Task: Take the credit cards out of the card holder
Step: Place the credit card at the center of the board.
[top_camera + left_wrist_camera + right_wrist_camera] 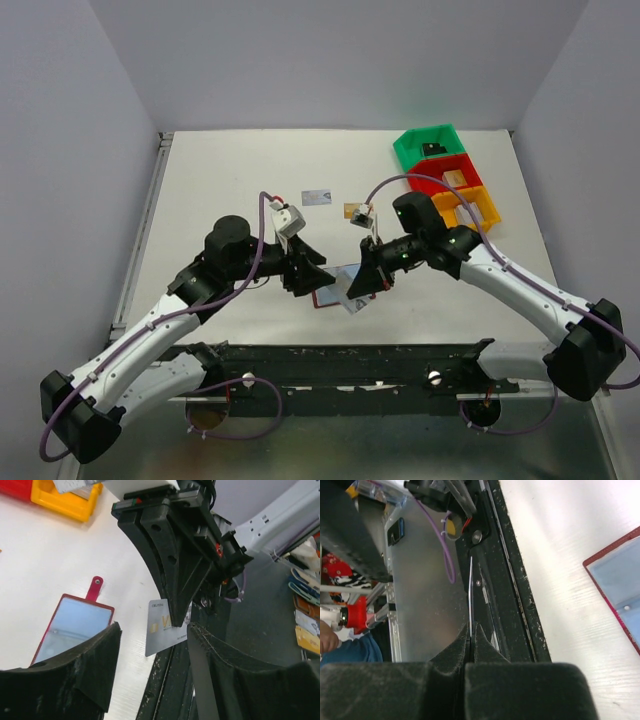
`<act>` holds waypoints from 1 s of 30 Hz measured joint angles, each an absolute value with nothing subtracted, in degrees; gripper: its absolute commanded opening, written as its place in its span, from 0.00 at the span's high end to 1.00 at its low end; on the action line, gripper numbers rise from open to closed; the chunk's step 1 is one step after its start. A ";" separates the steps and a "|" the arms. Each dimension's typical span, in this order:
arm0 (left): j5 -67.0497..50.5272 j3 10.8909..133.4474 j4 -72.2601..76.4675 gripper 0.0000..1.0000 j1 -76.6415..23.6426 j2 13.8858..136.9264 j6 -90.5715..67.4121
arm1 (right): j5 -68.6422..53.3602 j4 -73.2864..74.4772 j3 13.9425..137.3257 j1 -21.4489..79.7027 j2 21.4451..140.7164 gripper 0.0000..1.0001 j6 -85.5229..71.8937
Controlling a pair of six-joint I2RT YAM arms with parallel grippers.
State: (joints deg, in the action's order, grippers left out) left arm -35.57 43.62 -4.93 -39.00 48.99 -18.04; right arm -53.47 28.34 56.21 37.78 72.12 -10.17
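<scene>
On the white table [220,180] the two arms met near the middle of the near edge. The left gripper [308,272] had its jaws spread with nothing between them, just left of the card holder [75,625]. The holder lay open and flat, with the light blue lining up and the snap tab [95,586] at its end. The right gripper [470,637] had its pads pressed together on one edge of a silver card [162,630]. This card was held in the air over the holder, close to the near edge of the table.

We judged that this card was already out and that the step was to pass it to the left gripper. To do it well, we would bring it between the open left jaws. We would wait for them to close on it and only then let go, so that it could not fall. Further away lay what we took for two more cards, a grey one [317,196] and a tan one [354,211].
</scene>
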 measured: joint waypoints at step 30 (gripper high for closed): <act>-55.57 42.24 -2.81 0.96 -37.45 58.81 -19.73 | -54.35 35.86 59.94 41.60 72.47 1.00 -4.86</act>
